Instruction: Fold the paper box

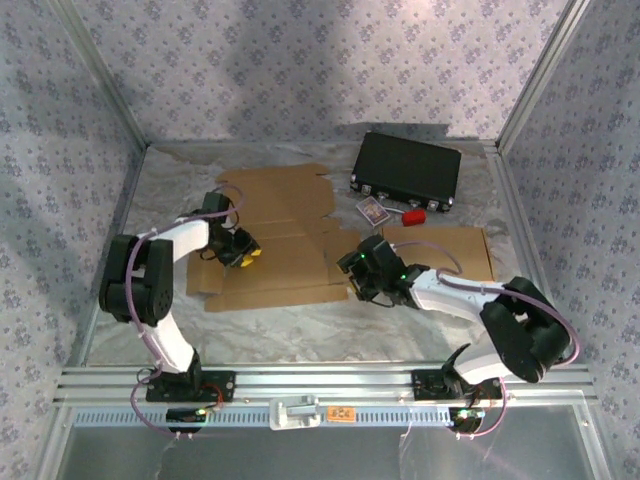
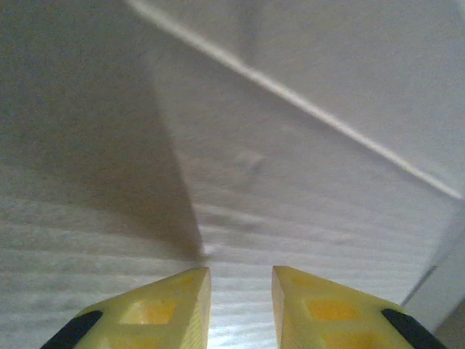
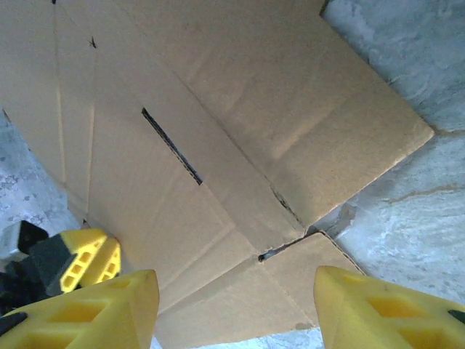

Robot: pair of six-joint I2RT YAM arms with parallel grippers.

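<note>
The paper box is a flat brown cardboard blank lying unfolded on the table. My left gripper rests low over its left-middle part. In the left wrist view its yellow fingertips stand a narrow gap apart right above the cardboard, with nothing between them. My right gripper is at the blank's right edge, open. In the right wrist view its gripper hangs with wide-set fingers over a slit where two flaps meet. The left gripper shows at that view's left edge.
A second flat cardboard sheet lies behind my right forearm. A black case stands at the back, with a small card and a red object in front of it. The table has a grey marbled surface.
</note>
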